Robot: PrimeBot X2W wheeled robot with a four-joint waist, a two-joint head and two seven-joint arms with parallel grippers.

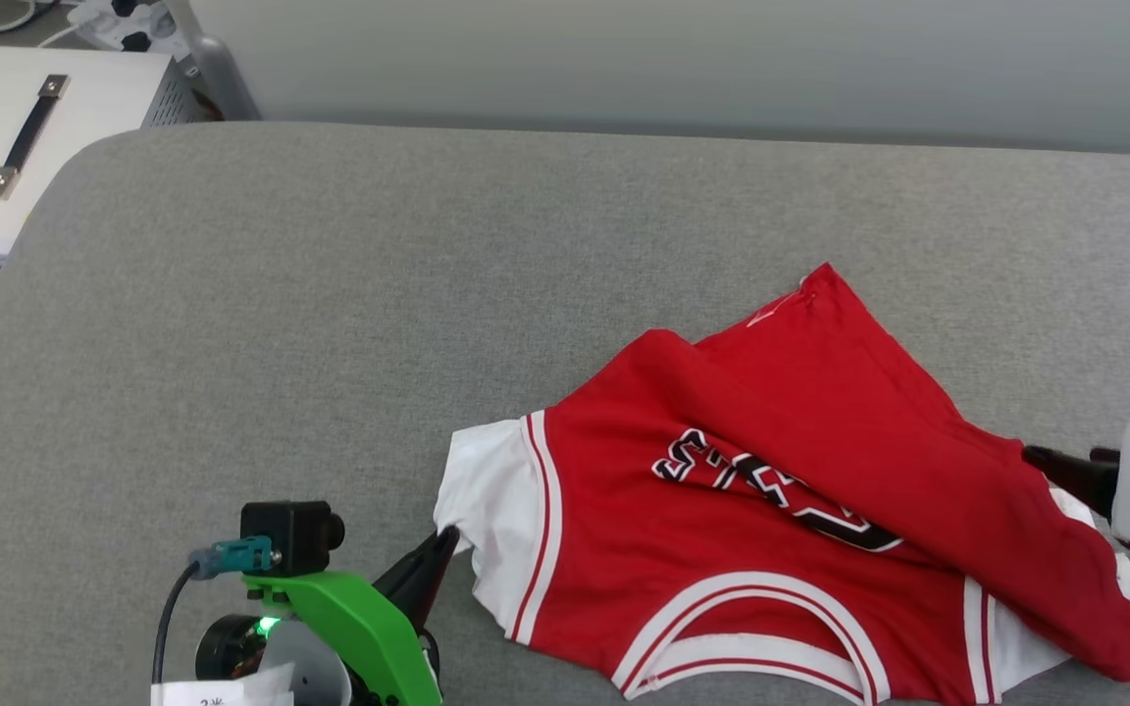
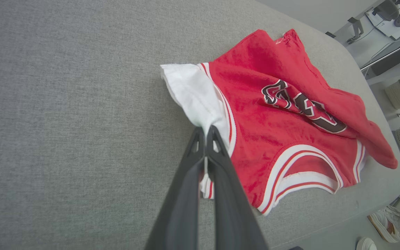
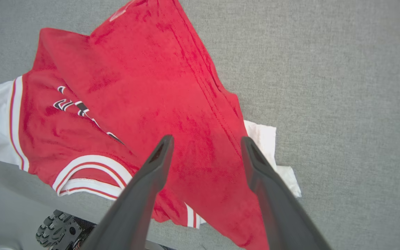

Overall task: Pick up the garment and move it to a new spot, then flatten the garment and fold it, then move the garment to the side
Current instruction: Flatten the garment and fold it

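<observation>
The garment [image 1: 771, 549] is a red jersey T-shirt with white sleeves, lying crumpled at the front right of the grey padded table [image 1: 330, 294]. Its lower part is folded up over the chest lettering. My left gripper [image 1: 447, 537] is shut on the edge of the white sleeve, and in the left wrist view the sleeve cloth of the garment [image 2: 273, 132] is pinched between the tips of my left gripper [image 2: 205, 131]. My right gripper [image 3: 207, 140] stands open just above the red folded flap of the garment [image 3: 151, 86]. In the head view my right gripper [image 1: 1041, 456] is at the garment's right edge.
A white case with a black handle [image 1: 16, 137] stands beyond the table's back left corner. The table's rounded edge runs close by the garment's collar side. A person's shoe [image 2: 384, 222] is on the floor past that edge. The robot's base wheel [image 3: 57, 231] sits below the edge.
</observation>
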